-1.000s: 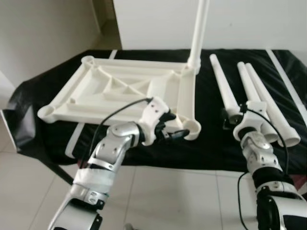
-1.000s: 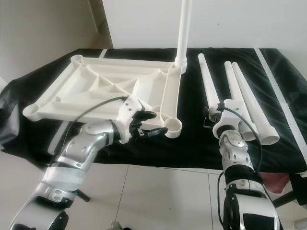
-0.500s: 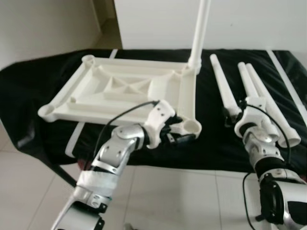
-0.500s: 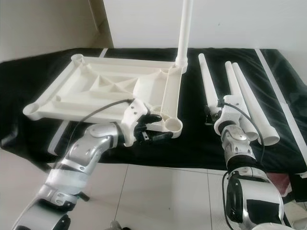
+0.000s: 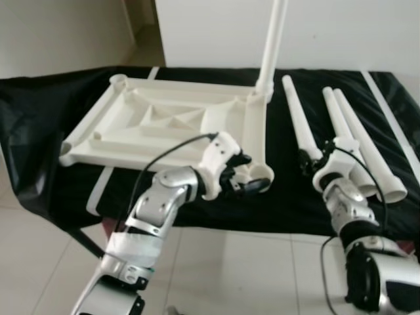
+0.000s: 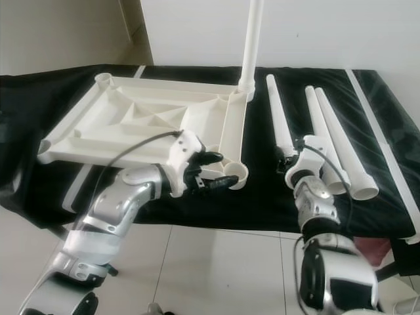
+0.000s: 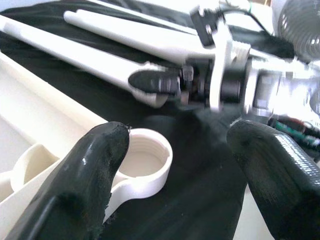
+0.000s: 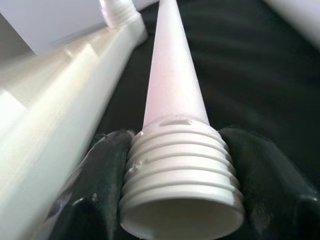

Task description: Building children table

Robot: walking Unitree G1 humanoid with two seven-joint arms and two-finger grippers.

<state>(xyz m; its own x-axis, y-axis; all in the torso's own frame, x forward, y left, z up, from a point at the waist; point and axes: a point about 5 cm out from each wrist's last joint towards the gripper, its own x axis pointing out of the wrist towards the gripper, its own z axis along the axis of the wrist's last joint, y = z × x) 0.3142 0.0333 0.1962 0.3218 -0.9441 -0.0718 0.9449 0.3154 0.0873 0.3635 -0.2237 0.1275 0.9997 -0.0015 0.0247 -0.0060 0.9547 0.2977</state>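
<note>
The white tabletop (image 5: 164,121) lies upside down on the black cloth. One white leg (image 5: 272,39) stands upright, screwed into its far right corner. My left gripper (image 5: 248,173) is open at the near right corner socket (image 7: 145,160), one finger (image 7: 90,170) beside the socket's rim. Three loose legs lie to the right. My right gripper (image 5: 305,161) is shut on the threaded end (image 8: 177,165) of the leftmost loose leg (image 5: 298,118), a finger (image 8: 100,175) on each side.
Two more loose legs (image 5: 348,131) (image 5: 371,151) lie side by side right of the held one, wide ends toward me. The black cloth (image 5: 39,111) hangs over the front edge above a white tiled floor (image 5: 249,262). A white wall (image 5: 210,33) stands behind.
The view has shifted slightly. My left gripper stays by the near right socket. My right wrist has edged left and forward at the leg's threaded end.
</note>
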